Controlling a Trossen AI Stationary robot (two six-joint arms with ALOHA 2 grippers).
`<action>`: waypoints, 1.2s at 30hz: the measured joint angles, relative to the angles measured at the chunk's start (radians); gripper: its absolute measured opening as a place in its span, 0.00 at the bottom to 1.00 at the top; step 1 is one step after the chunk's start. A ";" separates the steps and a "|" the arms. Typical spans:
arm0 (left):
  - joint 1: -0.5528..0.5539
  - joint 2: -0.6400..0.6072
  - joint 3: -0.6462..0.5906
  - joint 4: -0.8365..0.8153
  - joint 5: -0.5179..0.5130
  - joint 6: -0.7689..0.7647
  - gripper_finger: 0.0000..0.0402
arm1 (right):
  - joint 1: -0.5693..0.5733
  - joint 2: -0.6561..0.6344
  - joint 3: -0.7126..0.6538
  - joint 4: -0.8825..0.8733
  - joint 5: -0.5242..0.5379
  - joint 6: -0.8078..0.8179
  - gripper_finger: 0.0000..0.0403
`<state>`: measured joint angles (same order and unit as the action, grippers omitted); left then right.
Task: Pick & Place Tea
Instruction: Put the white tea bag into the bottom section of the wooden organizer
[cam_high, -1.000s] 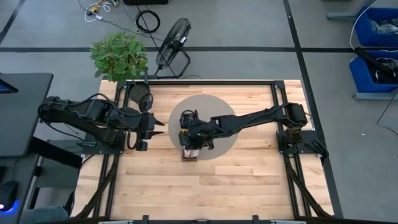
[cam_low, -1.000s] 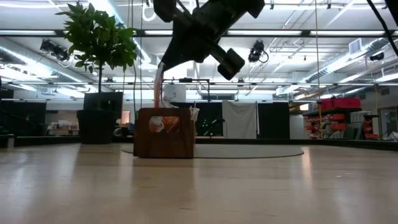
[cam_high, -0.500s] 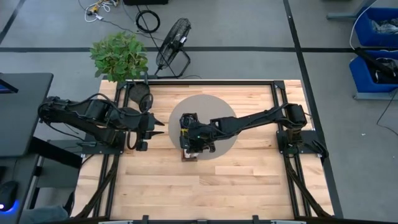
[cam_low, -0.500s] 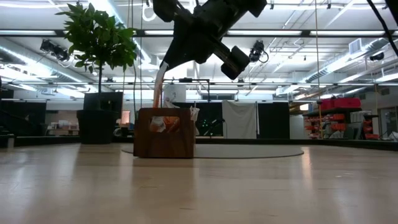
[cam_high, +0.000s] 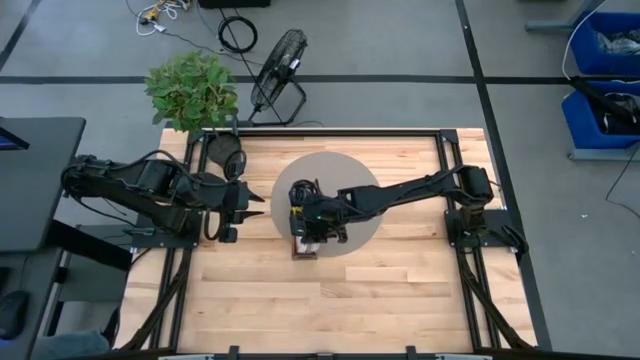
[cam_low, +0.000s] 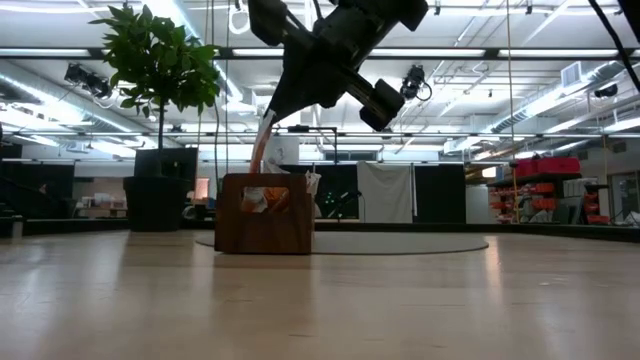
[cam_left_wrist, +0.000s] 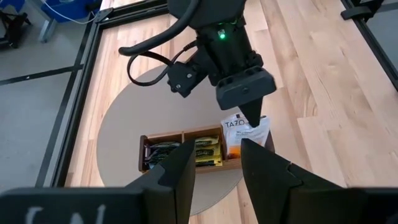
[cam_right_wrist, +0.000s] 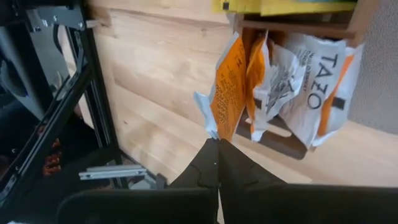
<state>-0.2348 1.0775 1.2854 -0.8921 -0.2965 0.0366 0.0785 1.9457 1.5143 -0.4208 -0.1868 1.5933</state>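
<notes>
The right pincer (cam_right_wrist: 217, 144) hung over the wooden tray (cam_left_wrist: 180, 138) near the middle of the tabletop (cam_high: 400, 290), clenched on the very corner of an orange-and-white tea sachet (cam_right_wrist: 227, 87). The sachet's far end sat at the tray's end compartment, where other orange-and-white sachets (cam_right_wrist: 298, 87) stood crumpled and leaning; yellow-green sachets (cam_left_wrist: 208, 152) and dark sachets (cam_left_wrist: 163, 152) filled the neighbouring compartments. With so thin a pinch, I judged the sachet might slip free or twist, falling outside the tray onto the round grey mat (cam_high: 362, 180). It could also drag a leaning neighbour along. The left pincer (cam_left_wrist: 211, 168) waited well to the left, its fingers parted and holding nothing.
</notes>
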 joint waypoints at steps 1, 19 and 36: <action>0.000 0.000 0.000 0.000 0.000 0.000 0.33 | -0.001 0.000 0.000 -0.002 0.003 0.002 0.00; 0.000 0.000 0.000 -0.004 0.000 -0.004 0.33 | 0.016 0.052 0.000 0.049 -0.044 0.067 0.00; 0.000 0.000 0.000 -0.005 0.000 -0.005 0.33 | 0.020 0.052 0.000 0.027 -0.034 0.150 0.00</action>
<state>-0.2348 1.0779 1.2854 -0.8967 -0.2966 0.0319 0.0985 1.9980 1.5139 -0.3941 -0.2206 1.7429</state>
